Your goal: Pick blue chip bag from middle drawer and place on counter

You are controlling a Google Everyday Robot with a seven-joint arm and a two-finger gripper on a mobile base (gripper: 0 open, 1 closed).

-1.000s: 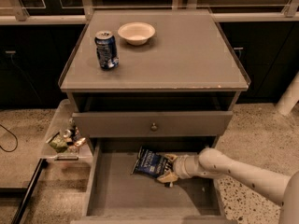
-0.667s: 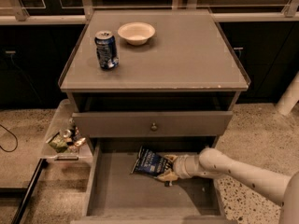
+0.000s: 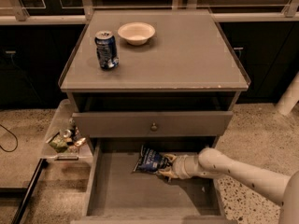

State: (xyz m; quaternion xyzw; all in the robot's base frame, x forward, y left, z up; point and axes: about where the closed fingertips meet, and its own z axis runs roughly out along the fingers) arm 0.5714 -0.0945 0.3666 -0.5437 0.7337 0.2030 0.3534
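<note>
The blue chip bag (image 3: 149, 161) lies on the floor of the open middle drawer (image 3: 117, 190), near its back, about midway across. My gripper (image 3: 166, 166) reaches in from the right on a pale arm and is at the bag's right end, touching it or very close to it. The bag rests on the drawer floor. The counter (image 3: 187, 55) is the grey top of the cabinet above.
A blue soda can (image 3: 107, 49) and a white bowl (image 3: 136, 32) stand on the counter's left half. The upper drawer front with a round knob (image 3: 153, 126) juts out over the back of the middle drawer. A clear bin of small items (image 3: 65, 139) hangs at the cabinet's left.
</note>
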